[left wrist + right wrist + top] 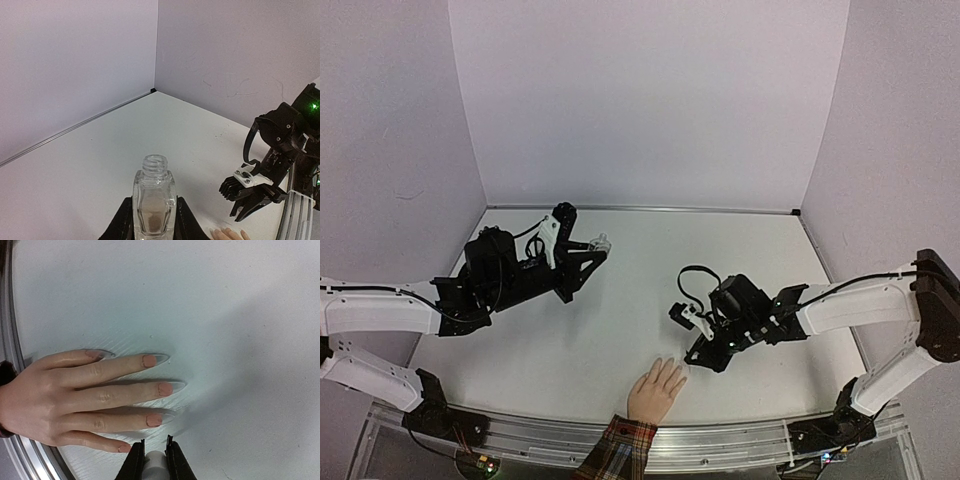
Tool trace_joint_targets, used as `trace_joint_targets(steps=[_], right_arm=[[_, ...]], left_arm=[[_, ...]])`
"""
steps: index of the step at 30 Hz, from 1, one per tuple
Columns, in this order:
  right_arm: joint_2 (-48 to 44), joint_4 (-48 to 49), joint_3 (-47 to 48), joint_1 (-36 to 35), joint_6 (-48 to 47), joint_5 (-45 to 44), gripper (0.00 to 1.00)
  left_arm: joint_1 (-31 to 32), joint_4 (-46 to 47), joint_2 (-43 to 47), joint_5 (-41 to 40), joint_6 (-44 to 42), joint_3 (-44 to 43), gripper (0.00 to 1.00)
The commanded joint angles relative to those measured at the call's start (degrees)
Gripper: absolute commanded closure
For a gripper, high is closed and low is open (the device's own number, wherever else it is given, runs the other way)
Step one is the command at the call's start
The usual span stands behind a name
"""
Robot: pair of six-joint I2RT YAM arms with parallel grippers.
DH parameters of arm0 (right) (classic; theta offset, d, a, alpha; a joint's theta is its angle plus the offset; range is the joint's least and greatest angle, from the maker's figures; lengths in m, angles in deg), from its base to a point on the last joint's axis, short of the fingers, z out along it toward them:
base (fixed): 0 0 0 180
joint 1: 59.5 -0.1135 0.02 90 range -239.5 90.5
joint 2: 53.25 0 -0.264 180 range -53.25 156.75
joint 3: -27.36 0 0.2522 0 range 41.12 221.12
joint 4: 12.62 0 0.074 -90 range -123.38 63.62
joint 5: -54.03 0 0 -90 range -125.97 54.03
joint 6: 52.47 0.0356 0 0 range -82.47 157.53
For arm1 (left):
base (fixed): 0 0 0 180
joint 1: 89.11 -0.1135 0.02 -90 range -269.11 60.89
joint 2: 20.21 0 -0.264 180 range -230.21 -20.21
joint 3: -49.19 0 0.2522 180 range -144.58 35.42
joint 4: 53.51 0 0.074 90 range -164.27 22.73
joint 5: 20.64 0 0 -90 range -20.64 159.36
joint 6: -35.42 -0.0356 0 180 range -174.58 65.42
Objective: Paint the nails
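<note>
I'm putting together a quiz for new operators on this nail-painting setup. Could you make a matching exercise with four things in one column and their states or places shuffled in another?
Things
1. glass bottle
2. white cap
3. hand
4. nails

States or places
A. flat on the table, fingers spread
B. long, with clear tips
C. uncapped, gripped by the left tool
D. gripped by the right tool, beside the hand

Pairs: 1-C, 2-D, 3-A, 4-B
</note>
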Motion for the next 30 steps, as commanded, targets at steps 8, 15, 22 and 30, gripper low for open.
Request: trace_joint_targets(steps=[8, 15, 22, 30], right_arm=[[-1.99, 1.74, 0.23, -0.39, -1.58, 6.65, 1.00], [-0.77, 1.63, 0.84, -0.37, -1.46, 6.65, 1.00], [-0.05, 1.59, 1.15, -0.41, -1.40, 6.73, 1.00], [0.68, 1.55, 1.51, -0.38, -1.42, 6.34, 1.00]], left_arm=[[-0.29, 0.75, 2.38, 0.51, -0.01, -0.86, 1.00], [-0.27, 0.76, 2.62, 0.36, 0.04, -0.74, 1.00], [-0.27, 0.89, 2.44, 0.44, 0.05, -0.78, 1.00], [-0.29, 0.93, 2.47, 0.53, 0.16, -0.73, 1.00]])
